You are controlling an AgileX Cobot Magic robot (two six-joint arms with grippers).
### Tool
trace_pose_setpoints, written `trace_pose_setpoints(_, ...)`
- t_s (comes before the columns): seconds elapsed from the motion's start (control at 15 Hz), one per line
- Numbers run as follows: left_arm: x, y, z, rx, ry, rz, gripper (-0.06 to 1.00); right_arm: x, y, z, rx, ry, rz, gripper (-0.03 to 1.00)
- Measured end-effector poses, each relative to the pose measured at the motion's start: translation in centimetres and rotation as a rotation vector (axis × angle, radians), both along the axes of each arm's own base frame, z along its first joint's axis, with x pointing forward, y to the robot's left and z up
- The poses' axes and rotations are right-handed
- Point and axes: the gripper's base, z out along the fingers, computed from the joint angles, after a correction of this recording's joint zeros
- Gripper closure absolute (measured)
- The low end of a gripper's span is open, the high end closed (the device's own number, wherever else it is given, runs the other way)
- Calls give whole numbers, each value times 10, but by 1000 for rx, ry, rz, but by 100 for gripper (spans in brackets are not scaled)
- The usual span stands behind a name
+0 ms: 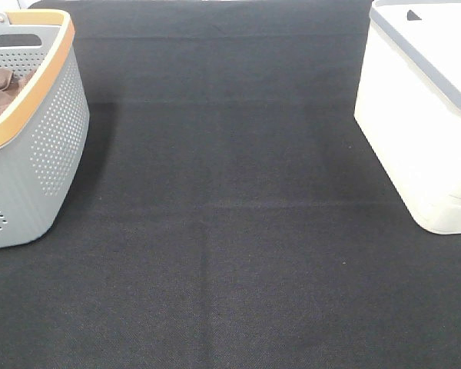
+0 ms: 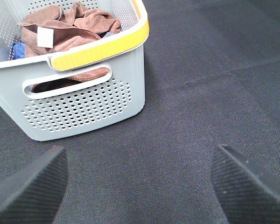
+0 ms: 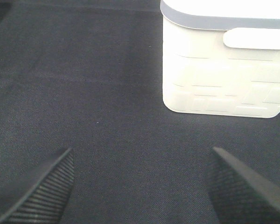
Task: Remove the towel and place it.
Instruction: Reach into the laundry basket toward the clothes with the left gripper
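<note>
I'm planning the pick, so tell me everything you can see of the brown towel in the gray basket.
The towel is reddish-brown, soft terry-looking cloth, crumpled in a loose heap inside the perforated gray basket with its yellow rim. A white square tag lies on its top. A fold shows through the basket's handle slot. Something blue sits beside it against the wall. The left claw hangs open outside the basket, not touching it.

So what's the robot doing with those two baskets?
Nothing is being held yet. The brown towel lies crumpled in the grey basket with holes, on the robot's left. The white bin stands on the right. The left pincer and the right pincer are both open and empty above the black cloth, so the towel is not yet taken out.
</note>
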Motion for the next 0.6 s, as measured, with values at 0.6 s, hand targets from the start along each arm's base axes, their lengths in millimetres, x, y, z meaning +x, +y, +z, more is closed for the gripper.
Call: trace_pose_setpoints(0.6, 0, 0, 0, -3, 0, -2, 14, 0, 0, 0, 0, 0, 0, 23)
